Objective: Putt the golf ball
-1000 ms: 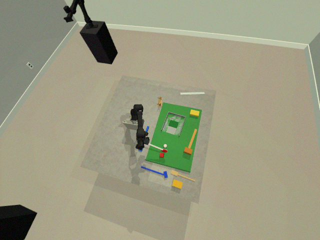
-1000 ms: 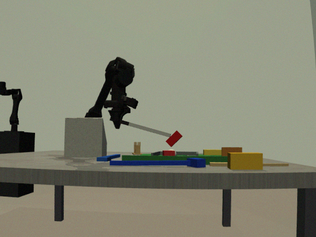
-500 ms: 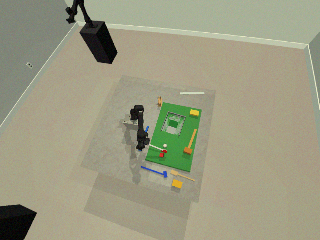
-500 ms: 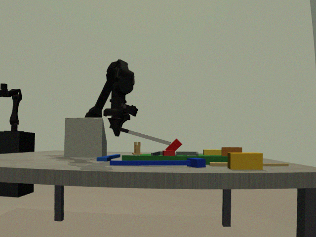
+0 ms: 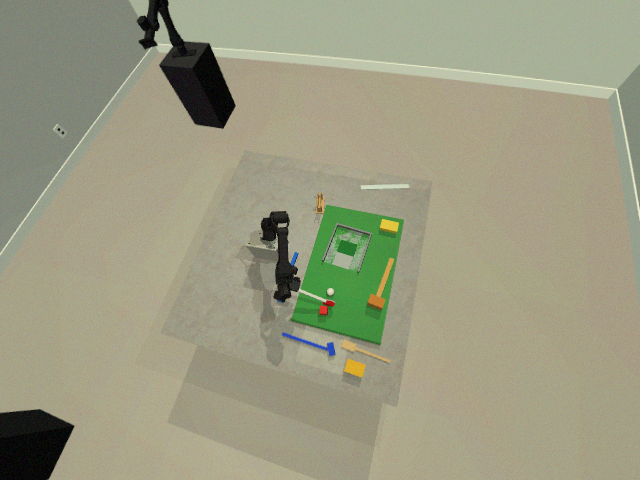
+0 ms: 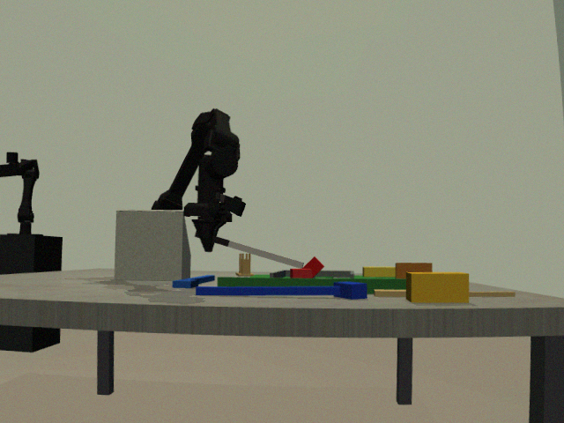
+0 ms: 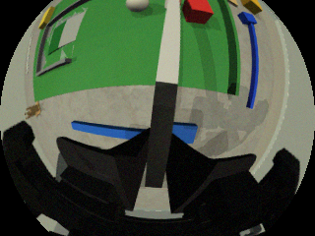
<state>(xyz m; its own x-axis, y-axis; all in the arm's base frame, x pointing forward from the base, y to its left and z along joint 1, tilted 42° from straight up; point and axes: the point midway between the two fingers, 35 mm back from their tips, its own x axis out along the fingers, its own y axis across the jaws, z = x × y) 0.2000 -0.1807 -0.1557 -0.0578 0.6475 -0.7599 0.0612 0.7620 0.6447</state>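
The black parallel-jaw gripper [image 6: 208, 243] is clamped on the dark grip end of the red-headed putter with a pale grey shaft [image 5: 314, 296]. The shaft slopes down and away from the gripper toward the flat green rectangular putting mat [image 5: 356, 320]. In the exterior view the red putter head [image 6: 314, 265] sits low, just above the mat surface.

In the top view the small white golf ball [image 5: 330, 291] rests on the mat, just beside the putter head. Whether head and ball touch cannot be determined. The wrist view shows the ball [image 7: 138, 2] to the left of the shaft, near its far end. A small red cube [image 5: 323, 310] lies on the mat on the other side of the head, close to it.

The grey-walled ramp with the raised dark green landing [image 5: 346, 249] stands farther up the mat, well apart from the ball.

Other items:
- An orange mallet-shaped putter [image 5: 383, 284] lies on the mat's right side.
- A yellow block [image 5: 389, 225] sits at the mat's far corner.
- A blue putter [image 5: 308, 343], a tan wooden putter [image 5: 364, 351] and a second yellow block [image 5: 354, 367] lie on the grey table [image 5: 217, 289] off the mat's near edge.

No brand, label or writing is legible on any item.
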